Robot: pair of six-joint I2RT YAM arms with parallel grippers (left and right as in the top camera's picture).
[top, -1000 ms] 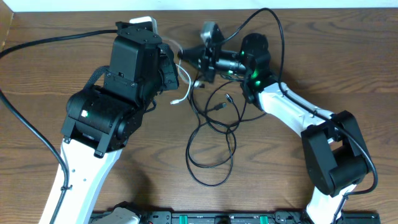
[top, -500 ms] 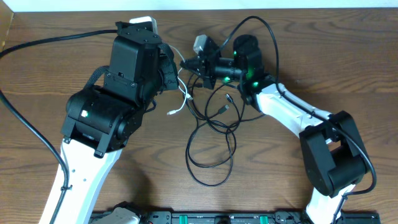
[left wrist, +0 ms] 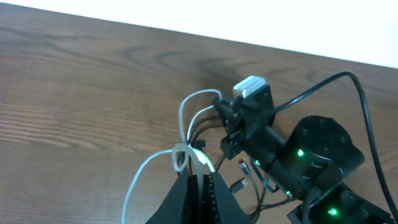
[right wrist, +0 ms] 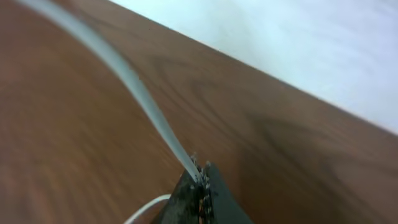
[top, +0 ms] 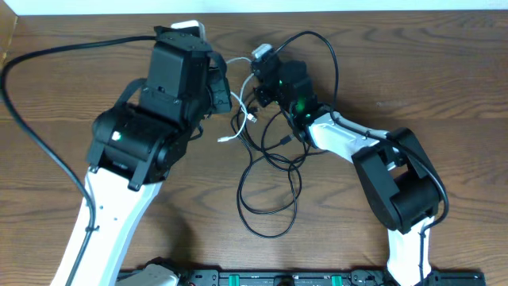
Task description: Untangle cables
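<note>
Cables (top: 268, 159) lay tangled around the middle of the counter (top: 397, 71), left tool (left wrist: 198, 180) and right tool (right wrist: 200, 180) both clamped shut on the white cable (right wrist: 127, 78), so pulling apart could tighten its twist or snag the black loops.

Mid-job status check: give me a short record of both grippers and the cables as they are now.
left gripper: shut, pinching a looped part of the white cable
right gripper: shut on the same white cable
white cable: spans between the two grippers; one end trails free beside the left arm
black cables: loose overlapping loops on the table, not gripped
</note>
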